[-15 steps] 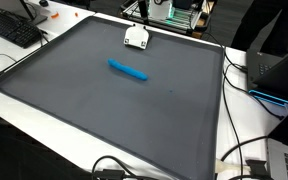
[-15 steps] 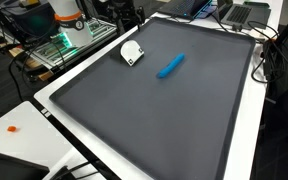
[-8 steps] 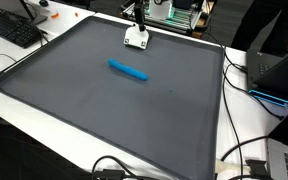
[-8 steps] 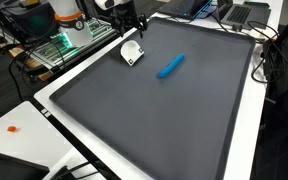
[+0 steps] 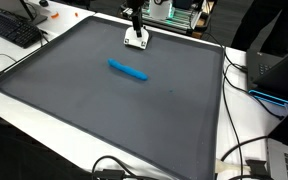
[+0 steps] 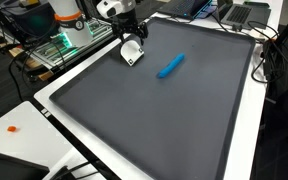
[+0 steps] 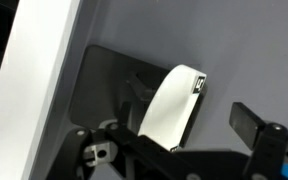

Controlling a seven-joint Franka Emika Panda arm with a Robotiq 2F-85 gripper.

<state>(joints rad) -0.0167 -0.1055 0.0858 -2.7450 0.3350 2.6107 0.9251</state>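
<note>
The gripper (image 5: 135, 26) hovers just above the white piece (image 5: 136, 41) near the mat's (image 5: 84, 110) far edge, fingers wide, nothing held. No grasp yet; the blue marker (image 5: 129, 70) lies well apart.

Apart from a "2" on the robot arm, no text, label, brand, number or sign can be read in any of the views. In the wrist view a small dark mark (image 7: 197, 84) is seen on one end of the white object (image 7: 172, 110), which is placed near an edge of the grey mat (image 7: 244, 50), but the mark is too blurred to be made out. The keys of the keyboard (image 5: 12, 30), set beyond a corner of the mat in an exterior view, are shown too small for any lettering to be told.
</note>
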